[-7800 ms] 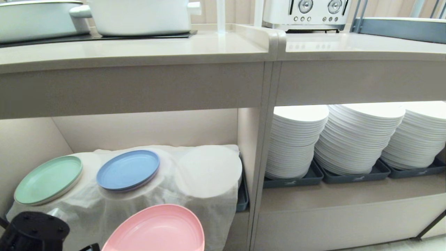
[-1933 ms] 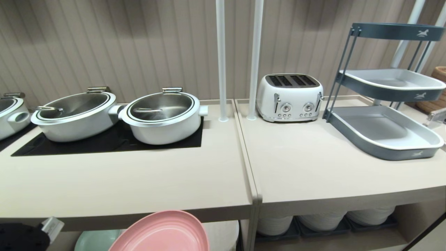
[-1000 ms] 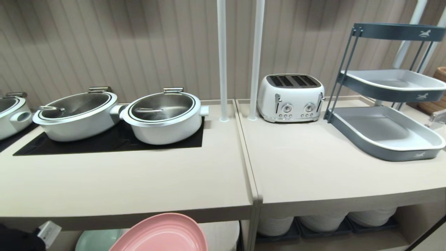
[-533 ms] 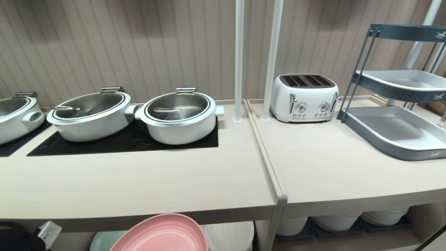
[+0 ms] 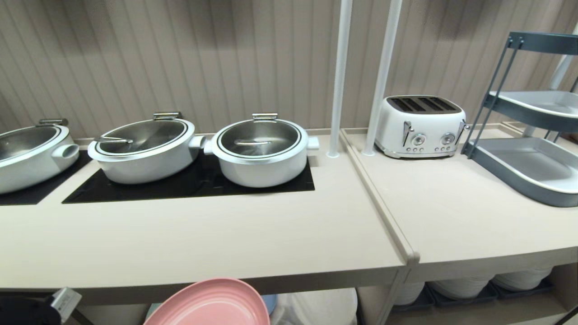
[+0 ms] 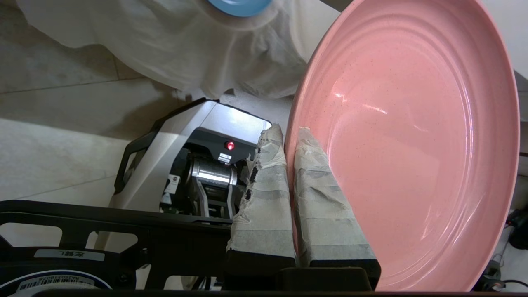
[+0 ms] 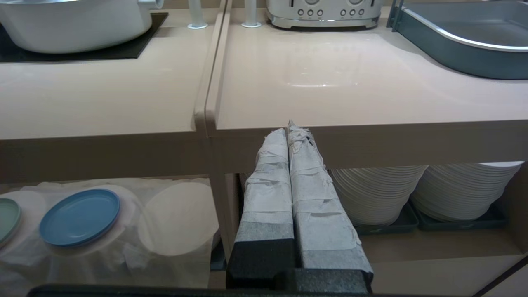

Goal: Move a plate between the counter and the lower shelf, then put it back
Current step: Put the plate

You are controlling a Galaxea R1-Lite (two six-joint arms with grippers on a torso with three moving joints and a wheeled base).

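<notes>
Pink plate (image 6: 412, 136), one, in left pincer (image 6: 291, 136)

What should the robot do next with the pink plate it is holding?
Probably lift it a bit higher and carry it forward over the counter. The left tool is shut on the pink plate's rim, and in the head view the plate sits below the counter's front edge, so it likely needs to clear that edge first. The bare beige stretch before the pots looks roomy.

head: high, facing forward-down over the long beige countertop (image 5: 203, 239) | left wrist: close behind taped fingers (image 6: 264, 194), facing the floor | right wrist: low, level, facing the counter's front edge | shared: white four-slot toaster (image 5: 422, 126), countertop
</notes>
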